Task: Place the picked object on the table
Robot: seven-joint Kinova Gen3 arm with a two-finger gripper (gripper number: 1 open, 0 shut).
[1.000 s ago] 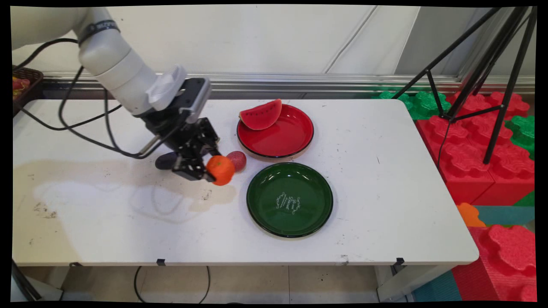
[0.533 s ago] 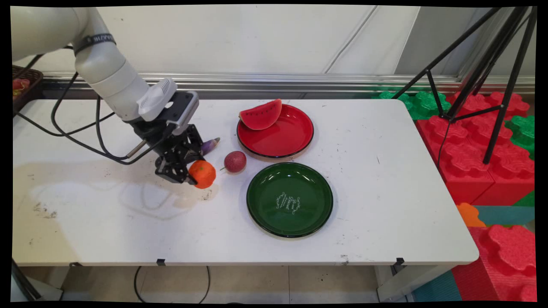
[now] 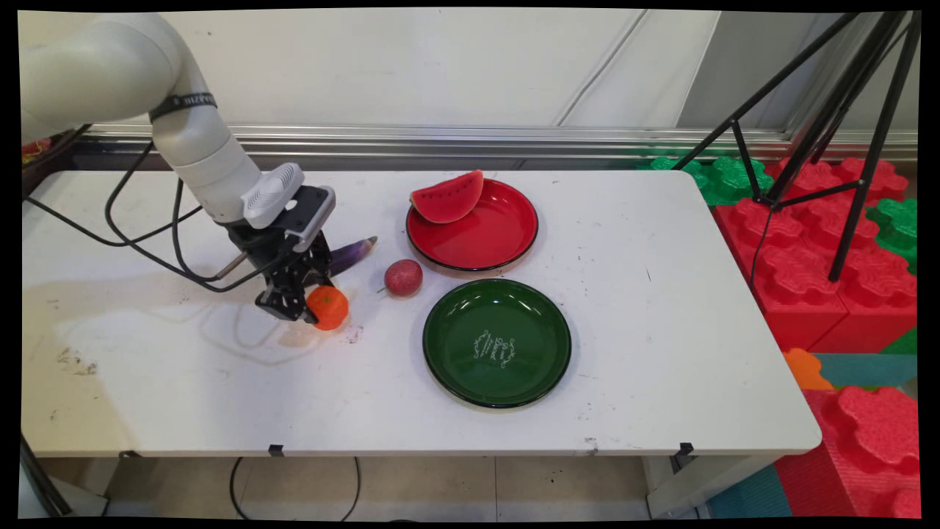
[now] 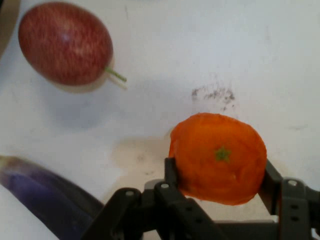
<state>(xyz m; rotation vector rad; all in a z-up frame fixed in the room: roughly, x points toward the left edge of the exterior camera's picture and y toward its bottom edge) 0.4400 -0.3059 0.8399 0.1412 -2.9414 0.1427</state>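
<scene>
Hand view: black two-finger gripper (image 4: 217, 172) clenched on round orange toy tangerine (image 4: 218, 157), low over white tabletop (image 3: 646, 242) left-centre; reddish speckled round fruit (image 4: 65, 42), purple eggplant (image 4: 40, 192) beside.

White table (image 3: 661, 308), pale wall (image 3: 440, 66) behind; black tripod (image 3: 844, 139), red-green foam blocks (image 3: 822, 257) right, possibly flooring.

White rounded arm (image 3: 198, 150), black looping cables (image 3: 139, 235), black linkage end effector (image 3: 312, 308).
</scene>
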